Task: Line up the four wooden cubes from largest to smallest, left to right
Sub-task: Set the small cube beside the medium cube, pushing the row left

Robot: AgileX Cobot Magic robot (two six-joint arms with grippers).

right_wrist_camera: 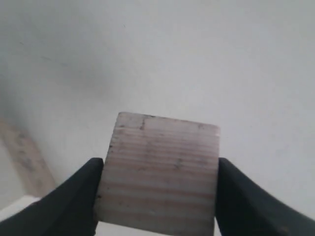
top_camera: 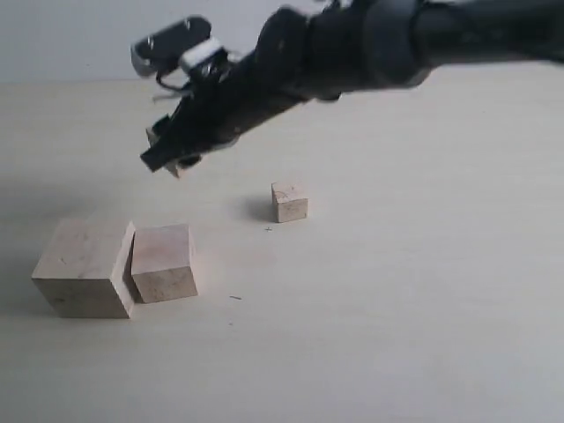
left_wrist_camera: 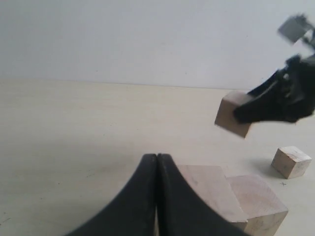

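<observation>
The largest wooden cube (top_camera: 84, 269) sits at the front left of the table, and the second-largest cube (top_camera: 163, 263) leans against its right side. Further back and to the right, the smallest cube (top_camera: 289, 202) stands alone. My right gripper (top_camera: 167, 154) reaches across to the left and hangs above the table, shut on the fourth cube (right_wrist_camera: 162, 147), which sits between its black fingers (right_wrist_camera: 78, 196). That held cube (left_wrist_camera: 231, 115) is tilted in the air. My left gripper (left_wrist_camera: 157, 157) is shut and empty, held high above the table, away from the cubes. It does not show in the exterior view.
The pale wooden tabletop (top_camera: 423, 291) stretches out to the right and front of the cubes. A plain light wall (top_camera: 70, 35) stands behind the table. The right arm (top_camera: 397, 40) spans the upper part of the exterior view.
</observation>
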